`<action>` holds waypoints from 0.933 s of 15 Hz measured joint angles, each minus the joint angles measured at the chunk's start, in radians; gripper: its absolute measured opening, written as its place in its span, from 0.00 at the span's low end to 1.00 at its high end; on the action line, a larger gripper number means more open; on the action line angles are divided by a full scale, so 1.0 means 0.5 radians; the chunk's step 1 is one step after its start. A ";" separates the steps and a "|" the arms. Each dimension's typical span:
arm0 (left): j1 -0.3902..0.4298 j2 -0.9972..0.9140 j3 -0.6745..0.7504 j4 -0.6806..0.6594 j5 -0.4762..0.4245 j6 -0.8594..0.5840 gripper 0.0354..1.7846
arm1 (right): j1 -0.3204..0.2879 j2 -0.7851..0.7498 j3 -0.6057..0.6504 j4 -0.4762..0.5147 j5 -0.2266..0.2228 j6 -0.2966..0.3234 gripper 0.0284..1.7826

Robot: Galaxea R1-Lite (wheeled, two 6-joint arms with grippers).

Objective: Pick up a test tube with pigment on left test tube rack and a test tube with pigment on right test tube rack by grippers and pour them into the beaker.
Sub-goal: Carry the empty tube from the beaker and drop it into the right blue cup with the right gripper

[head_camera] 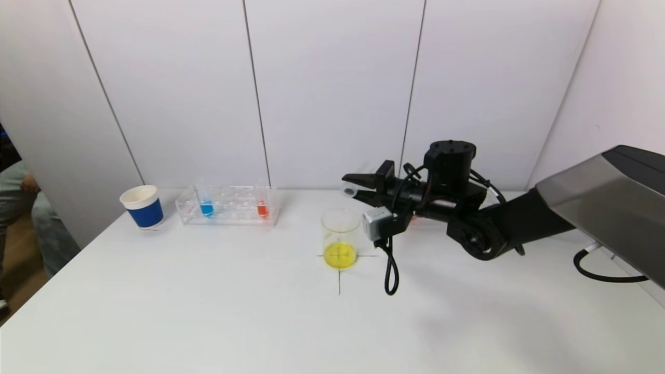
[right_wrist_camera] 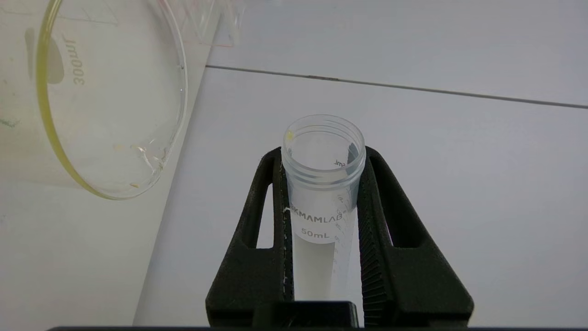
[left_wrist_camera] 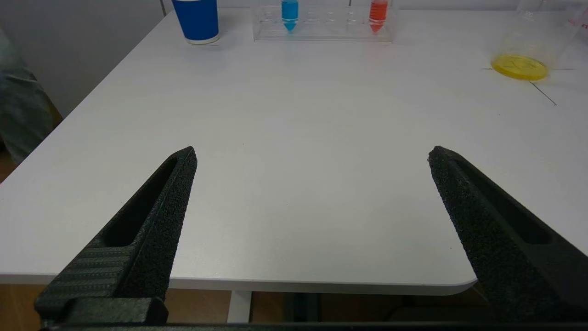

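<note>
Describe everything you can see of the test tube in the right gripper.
The test tube is clear plastic with a threaded, uncapped mouth, printed scale marks and a 50 mL label. It looks empty, bar a small yellow fleck at the rim. The right gripper is shut on it, fingers pressing both sides below the threads. It lies roughly level, mouth pointing towards the beaker, which holds yellow liquid.

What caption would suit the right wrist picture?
Right gripper shut on an emptied tube, beside the beaker.
</note>
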 joint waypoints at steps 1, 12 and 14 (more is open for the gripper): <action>0.000 0.000 0.000 0.000 0.000 0.000 0.99 | 0.002 -0.002 0.020 -0.033 0.003 0.053 0.25; -0.001 0.000 0.000 0.000 0.000 0.000 0.99 | 0.070 -0.121 0.143 -0.565 -0.309 1.183 0.25; 0.000 0.000 0.000 0.000 -0.001 0.000 0.99 | 0.091 -0.176 0.131 -0.573 -0.481 1.457 0.25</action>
